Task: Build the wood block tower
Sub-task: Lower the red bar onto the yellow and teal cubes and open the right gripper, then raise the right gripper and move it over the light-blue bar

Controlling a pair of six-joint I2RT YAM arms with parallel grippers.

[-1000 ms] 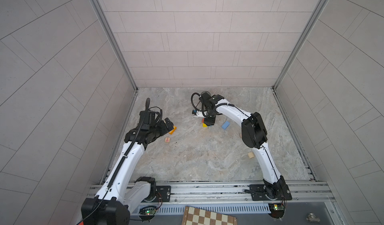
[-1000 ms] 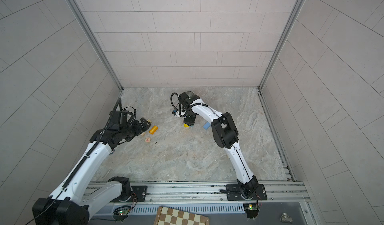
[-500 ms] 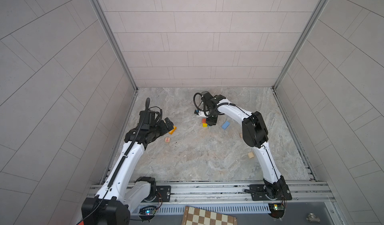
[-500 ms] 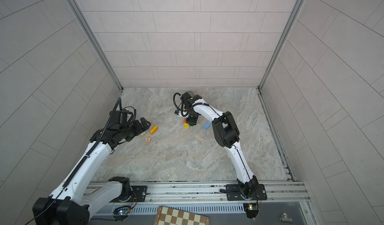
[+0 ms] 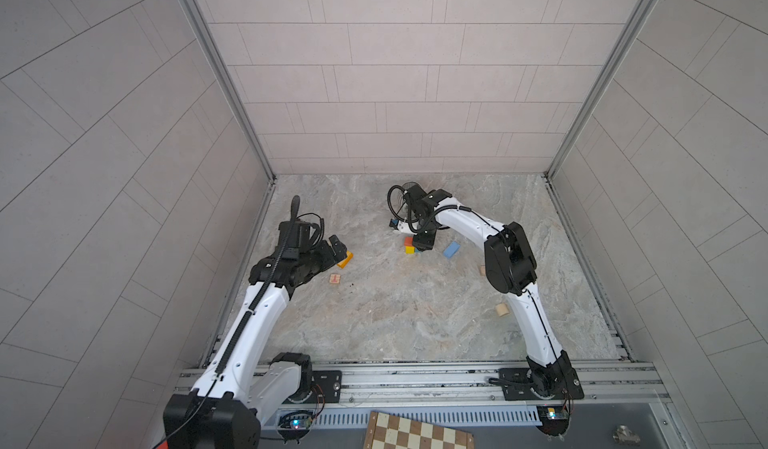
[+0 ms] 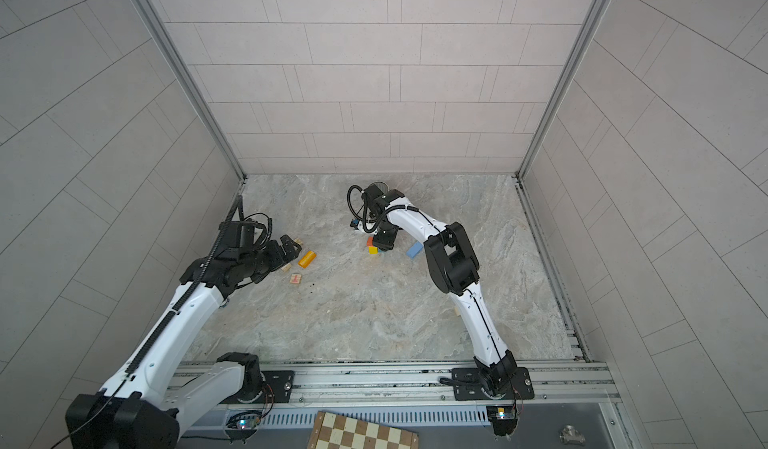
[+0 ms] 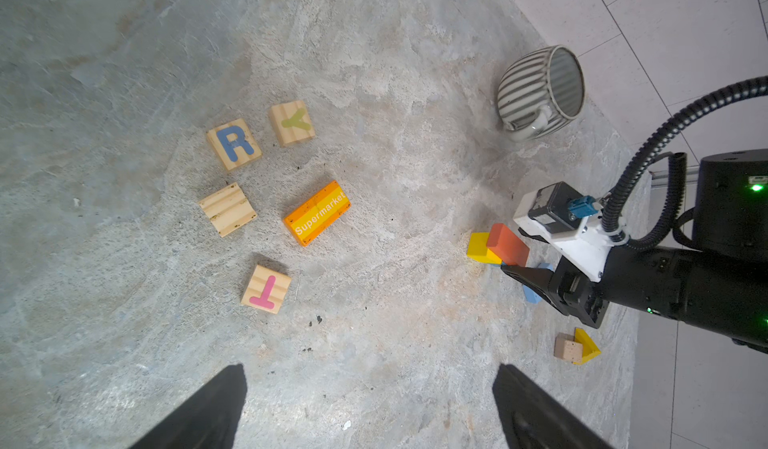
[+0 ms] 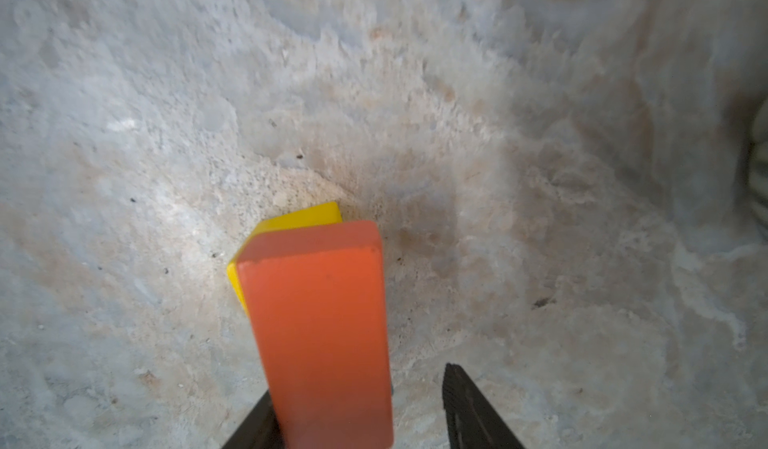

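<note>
The tower (image 7: 496, 245) stands toward the back middle of the stone-patterned surface (image 5: 395, 314), near a grey ribbed mug (image 7: 540, 89) that stands upright. It is a low stack: an orange-red brick (image 8: 320, 322) sits on a yellow cube (image 7: 478, 245) and juts past it. The right gripper (image 8: 357, 384) is down at the stack, its jaws partly apart on either side of the brick. One finger shows close against the brick's side, and the other finger (image 8: 469, 409) stands clear of it with bare surface between. A light blue brick (image 5: 451, 249) lies just beside the stack. The left gripper (image 7: 370, 370) hovers with its jaws spread wide and nothing in them, above a loose group of blocks. These are an R block (image 7: 234, 143), a Y block (image 7: 292, 123), a T block (image 7: 266, 289), a plain grooved block (image 7: 227, 209) and an orange brick marked "Supermarket" (image 7: 318, 213). A small plain cube (image 7: 567, 347) touches a yellow wedge (image 7: 588, 345) by the right arm.
</note>
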